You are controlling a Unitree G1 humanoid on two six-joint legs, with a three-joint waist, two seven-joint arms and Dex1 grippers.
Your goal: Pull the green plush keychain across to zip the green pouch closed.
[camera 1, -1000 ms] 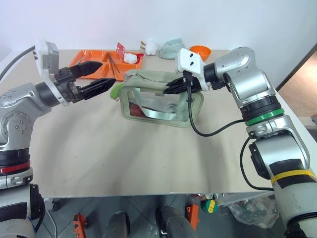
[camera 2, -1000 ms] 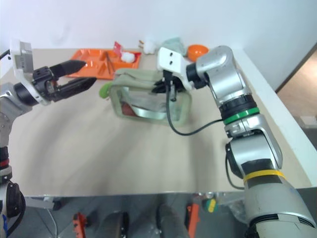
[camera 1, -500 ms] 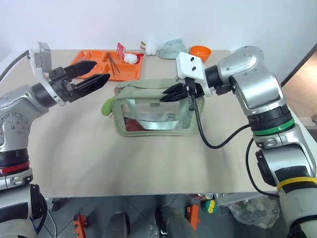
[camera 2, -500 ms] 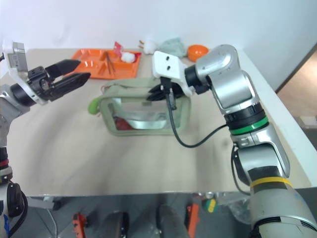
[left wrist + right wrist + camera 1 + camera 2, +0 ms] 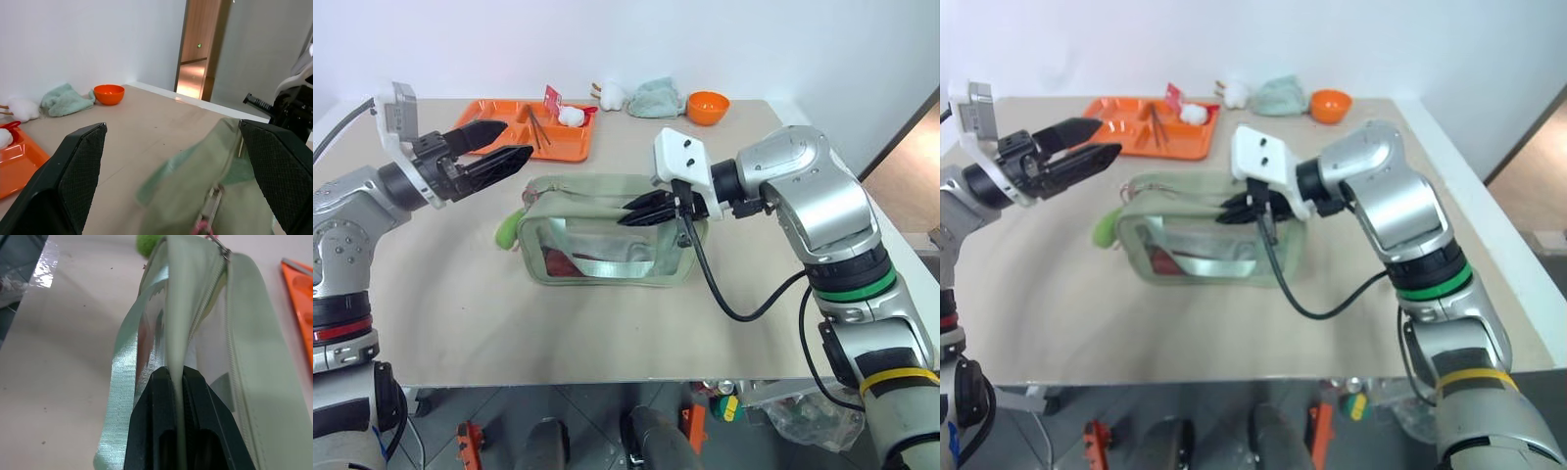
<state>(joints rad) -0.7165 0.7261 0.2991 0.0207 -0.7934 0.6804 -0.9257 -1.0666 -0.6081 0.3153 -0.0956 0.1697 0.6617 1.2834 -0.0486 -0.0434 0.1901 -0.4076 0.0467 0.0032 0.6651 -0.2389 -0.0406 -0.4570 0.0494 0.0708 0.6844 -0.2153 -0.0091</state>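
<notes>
Matt sage cloth and glossy clear plastic form the pouch point(image 5: 607, 240); its keychain point(image 5: 510, 227) is fuzzy plush, the tray point(image 5: 524, 129) smooth plastic.

Beige table point(image 5: 607, 323) against white wall point(image 5: 607, 39).

An orange tray point(image 5: 514, 137) holding small items sits at the bench's point(image 5: 607, 323) far side; beside it lie a white fluffy thing point(image 5: 611, 95), a teal cloth point(image 5: 656, 98) and an orange bowl point(image 5: 708, 106).

Light: bright, even, soft.
Shadows: faint on the table point(image 5: 607, 313).
Glare: streaks on the green pouch point(image 5: 146, 338) plastic.
Blur: pouch fabric smeared in left wrist view.
</notes>
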